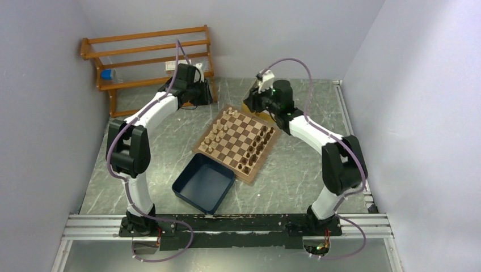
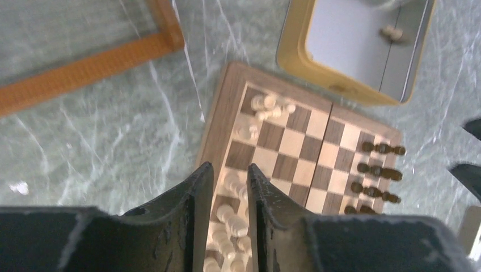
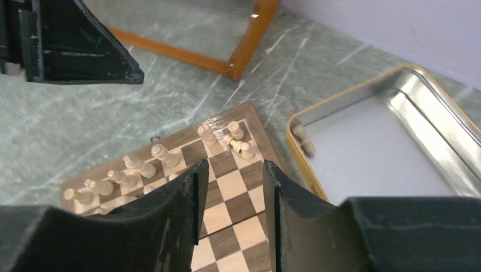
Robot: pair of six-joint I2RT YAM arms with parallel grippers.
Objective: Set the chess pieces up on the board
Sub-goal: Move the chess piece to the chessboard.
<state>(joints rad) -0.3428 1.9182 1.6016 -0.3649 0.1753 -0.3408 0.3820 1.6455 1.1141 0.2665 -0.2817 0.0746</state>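
Your left gripper (image 2: pixel 230 170) and right gripper (image 3: pixel 232 167) both hover slightly spread and empty near the board's (image 1: pixel 238 136) far corner. Light chess pieces (image 1: pixel 218 133) line one edge, dark chess pieces (image 1: pixel 255 148) the opposite edge. One stray piece (image 3: pixel 306 139) lies in the tin (image 3: pixel 368 164).

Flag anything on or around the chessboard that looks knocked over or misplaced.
At the corner of the chessboard nearest the metal tin, one light piece lies toppled among the others instead of standing on its own square. One more light piece lies inside the tin, not yet set up.
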